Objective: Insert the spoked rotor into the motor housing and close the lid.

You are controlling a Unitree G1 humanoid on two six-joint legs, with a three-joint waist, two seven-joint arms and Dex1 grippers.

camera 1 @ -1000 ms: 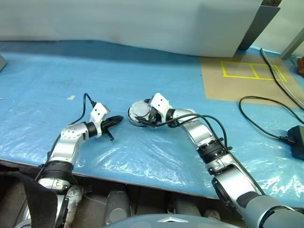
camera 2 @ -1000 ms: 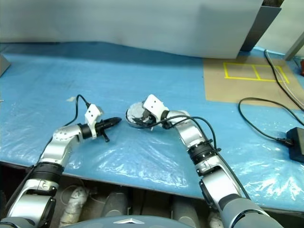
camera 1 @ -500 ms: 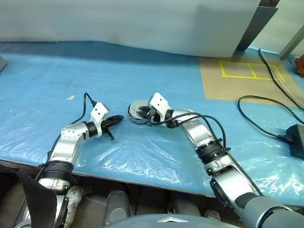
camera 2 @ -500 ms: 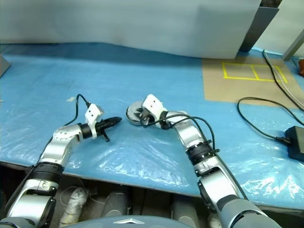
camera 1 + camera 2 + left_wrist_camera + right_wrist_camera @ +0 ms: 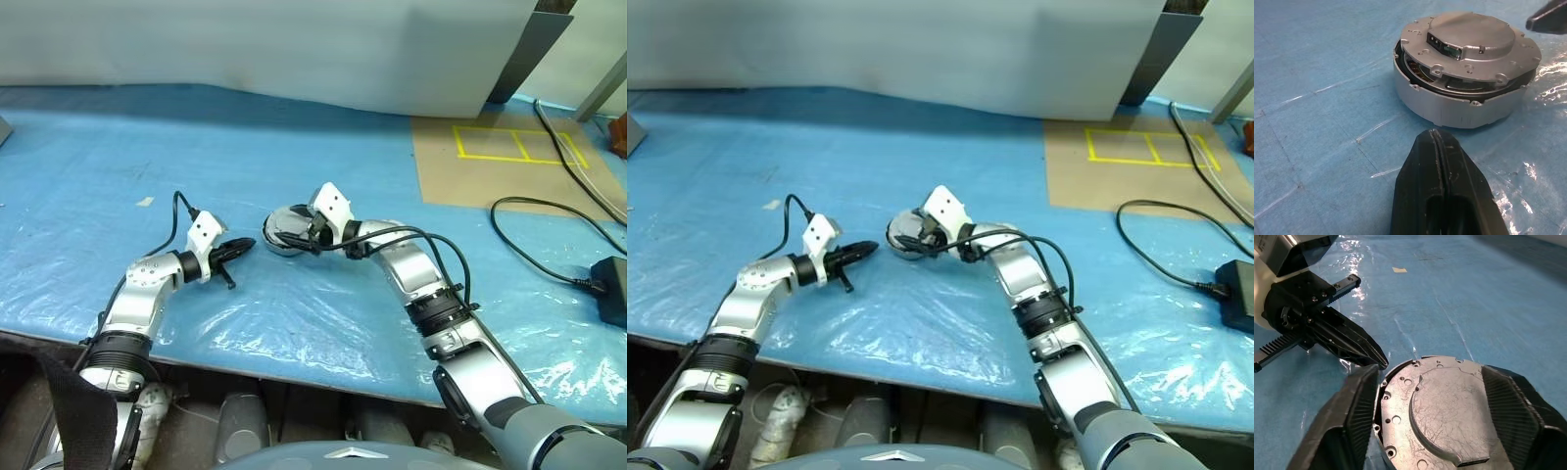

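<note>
The housing (image 5: 1459,105) sits on the blue plastic-covered bench (image 5: 118,147), near the middle, with the lid (image 5: 1469,46) lying on top of it. The lid is skewed, not seated: a dark gap on the side facing the left hand shows coppery windings under its rim. The right hand (image 5: 1435,396) is released, its two fingers (image 5: 1359,406) spread wide on either side of the lid; whether they touch it cannot be told. The left hand (image 5: 238,247) is clenched on nothing, its fingertips pressed together and pointing at the housing from just beside it, not touching. A black cable (image 5: 549,245) lies well apart on the bench's right side.
</note>
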